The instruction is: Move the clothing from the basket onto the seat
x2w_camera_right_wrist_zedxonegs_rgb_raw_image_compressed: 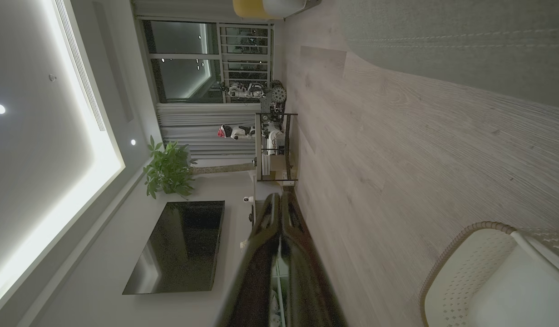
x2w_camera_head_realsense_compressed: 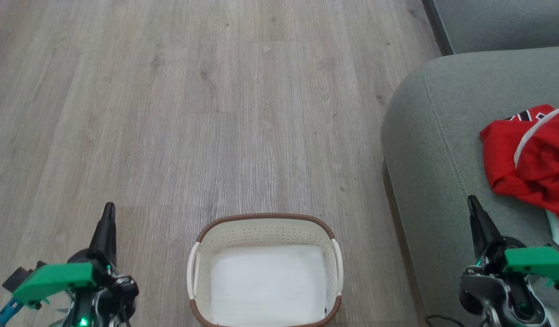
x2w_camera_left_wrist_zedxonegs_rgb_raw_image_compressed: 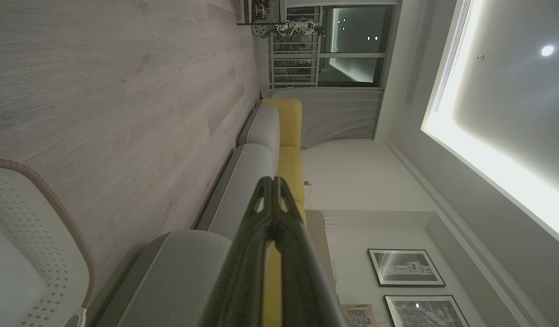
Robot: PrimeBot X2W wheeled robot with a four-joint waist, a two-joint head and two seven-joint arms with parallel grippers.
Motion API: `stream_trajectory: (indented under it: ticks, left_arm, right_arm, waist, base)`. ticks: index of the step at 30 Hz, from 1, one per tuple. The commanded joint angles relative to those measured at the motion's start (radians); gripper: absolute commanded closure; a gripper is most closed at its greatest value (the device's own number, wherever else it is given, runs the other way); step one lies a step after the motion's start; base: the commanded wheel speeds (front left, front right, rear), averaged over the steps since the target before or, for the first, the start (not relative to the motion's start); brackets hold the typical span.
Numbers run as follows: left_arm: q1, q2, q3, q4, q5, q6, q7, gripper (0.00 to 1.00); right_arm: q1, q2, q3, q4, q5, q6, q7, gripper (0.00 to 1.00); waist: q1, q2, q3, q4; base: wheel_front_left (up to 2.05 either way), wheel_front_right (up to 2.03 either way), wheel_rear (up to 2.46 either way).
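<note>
Right pincer (x2w_camera_head_realsense_compressed: 472, 200) closed, crumpled red clothing (x2w_camera_head_realsense_compressed: 533, 159)

Head camera above basket (x2w_camera_head_realsense_compressed: 261, 232); wrist cameras rolled sideways, basket in all.

The pale grey wood-plank floor (x2w_camera_head_realsense_compressed: 215, 113) carries a cream perforated plastic basket (x2w_camera_head_realsense_compressed: 261, 234) with a brown rim at 6 o'clock, and at 3 o'clock a large grey-green fabric sofa seat (x2w_camera_head_realsense_compressed: 424, 136) bears crumpled red-and-white clothing (x2w_camera_head_realsense_compressed: 533, 163).
</note>
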Motion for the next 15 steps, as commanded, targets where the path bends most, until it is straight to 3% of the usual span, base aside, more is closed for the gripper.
stream_trajectory:
  ticks: [1,15]
  left_arm:
    - [-0.05,0.006,0.036,-0.028,0.004,-0.007,0.007,1.0]
    - [-0.05,0.005,0.036,-0.028,0.005,-0.007,0.008,1.0]
  right_arm:
    - [-0.053,0.0,0.016,-0.032,-0.002,0.0,0.005,1.0]
    - [-0.053,0.0,0.016,-0.032,-0.002,0.0,0.006,1.0]
  waist:
    - [0.0,0.0,0.0,0.0]
    - [0.0,0.0,0.0,0.0]
  base:
    - [0.0,0.0,0.0]
    - [0.0,0.0,0.0]
